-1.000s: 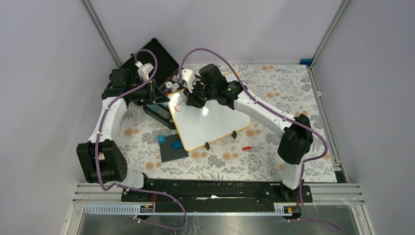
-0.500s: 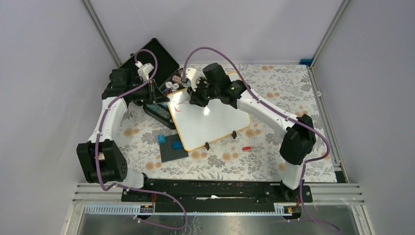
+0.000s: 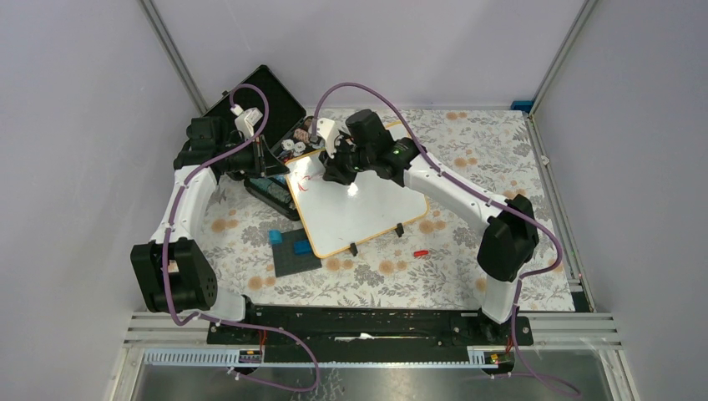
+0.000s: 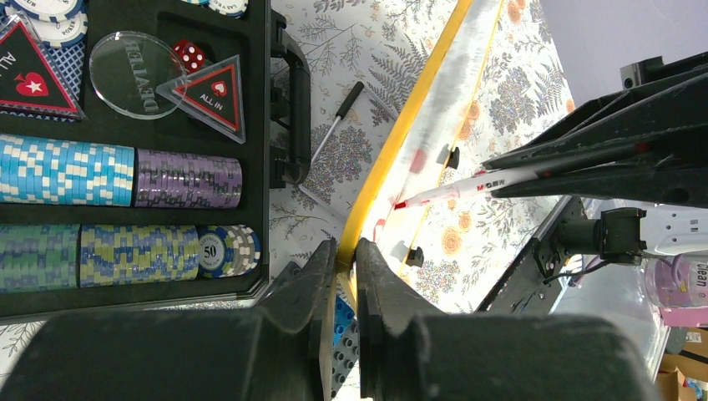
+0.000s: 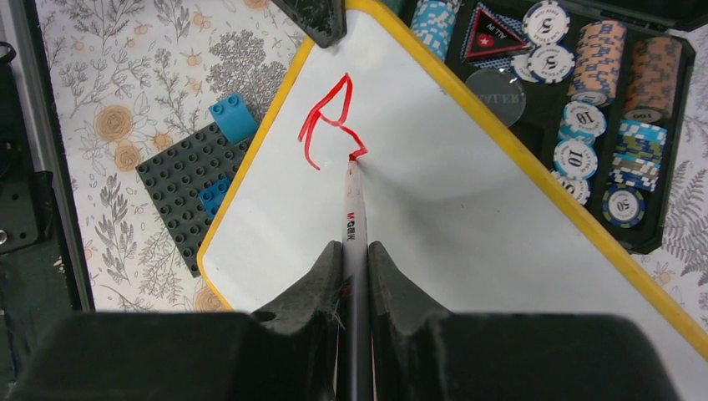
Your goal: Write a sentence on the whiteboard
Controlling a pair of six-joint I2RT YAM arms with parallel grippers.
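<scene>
The floral table (image 3: pixel 501 159) filled the middle of the top view. At its centre the whiteboard (image 3: pixel 363 213) lay at a slant, its two black feet toward the bottom of the frame. An open poker-chip case (image 3: pixel 267 104) sat at the board's upper-left edge, and a grey plate (image 3: pixel 288 261) with blue blocks (image 5: pixel 234 117) lay at the board's lower left.

The left gripper (image 4: pixel 344 251) had its fingers pressed together on the board's yellow-tan frame, pinching that edge. The right gripper (image 5: pixel 355 251) was clamped on a red marker (image 5: pixel 353 209) whose tip touched the white surface.

Of the sentence (image 5: pixel 330 125), only a first red letter, roughly an R, stood near the board's upper-left corner, just above the tip. A small red cap (image 3: pixel 421 251) lay on the table at the lower right of the board.
</scene>
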